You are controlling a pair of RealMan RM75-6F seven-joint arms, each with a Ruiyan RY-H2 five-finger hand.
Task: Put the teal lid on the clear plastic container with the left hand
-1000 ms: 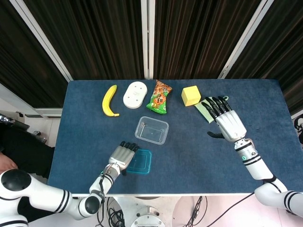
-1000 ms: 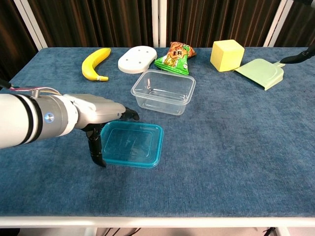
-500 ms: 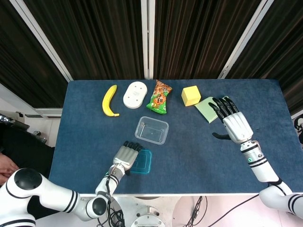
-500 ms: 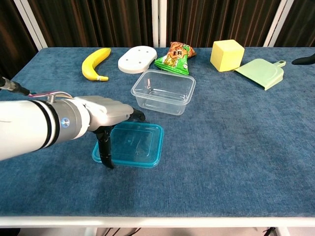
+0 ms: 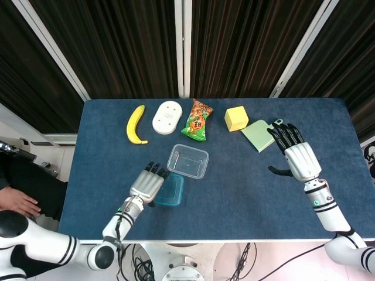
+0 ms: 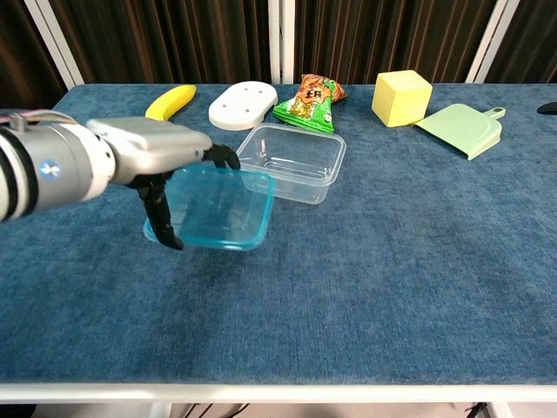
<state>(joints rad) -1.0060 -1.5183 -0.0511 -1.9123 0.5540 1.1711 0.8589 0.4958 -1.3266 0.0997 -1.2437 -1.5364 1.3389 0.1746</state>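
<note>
My left hand (image 5: 146, 184) (image 6: 155, 161) grips the teal lid (image 5: 169, 190) (image 6: 218, 209) by its left edge and holds it lifted off the table, just left of and in front of the clear plastic container (image 5: 188, 161) (image 6: 291, 162). The container sits open and upright at the table's middle with nothing inside. My right hand (image 5: 298, 155) hovers open with fingers spread over the right side of the table, next to the green dustpan; the chest view shows only a dark tip of it at the right edge.
Along the back edge lie a banana (image 5: 135, 124) (image 6: 170, 101), a white oval board (image 5: 168, 116) (image 6: 243, 104), a snack bag (image 5: 198, 120) (image 6: 312, 102), a yellow cube (image 5: 236, 118) (image 6: 402, 97) and a green dustpan (image 5: 256, 135) (image 6: 461, 129). The blue table (image 5: 234, 187) ends close in front.
My left hand has closed on the teal lid and lifted it off the table, carrying it back toward the container. My right hand has drifted further right.
</note>
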